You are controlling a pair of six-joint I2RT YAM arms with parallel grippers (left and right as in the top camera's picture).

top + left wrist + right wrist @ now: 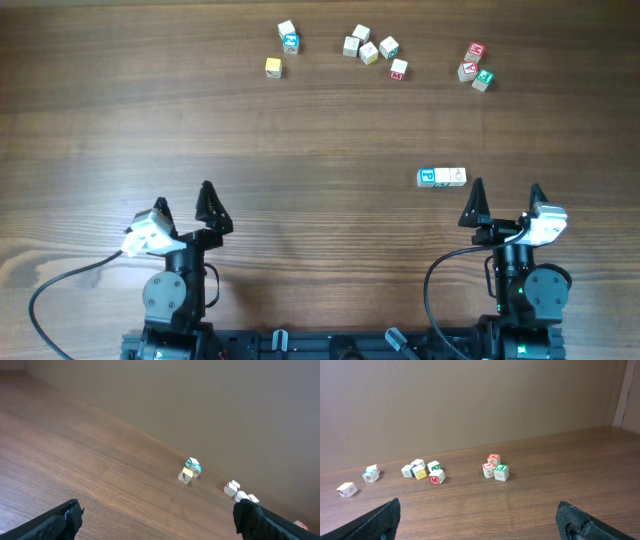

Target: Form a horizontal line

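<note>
The horizontal line (441, 177) is a short row of three touching cubes on the table, a blue-teal-faced one on the left and two pale cream ones on the right. It lies just ahead and left of my right gripper (506, 201), which is open and empty. The row does not show in either wrist view. My left gripper (183, 204) is open and empty at the near left, far from the row. Its fingers frame table with a few loose cubes in the left wrist view (155, 520). The right fingers also show in the right wrist view (480, 520).
Loose cubes lie along the far side: a yellow-faced cube (273, 67) with two more beside it, a cluster of several (370, 48) (422, 471), and three red and green ones (475, 65) (495, 469) at the far right.
</note>
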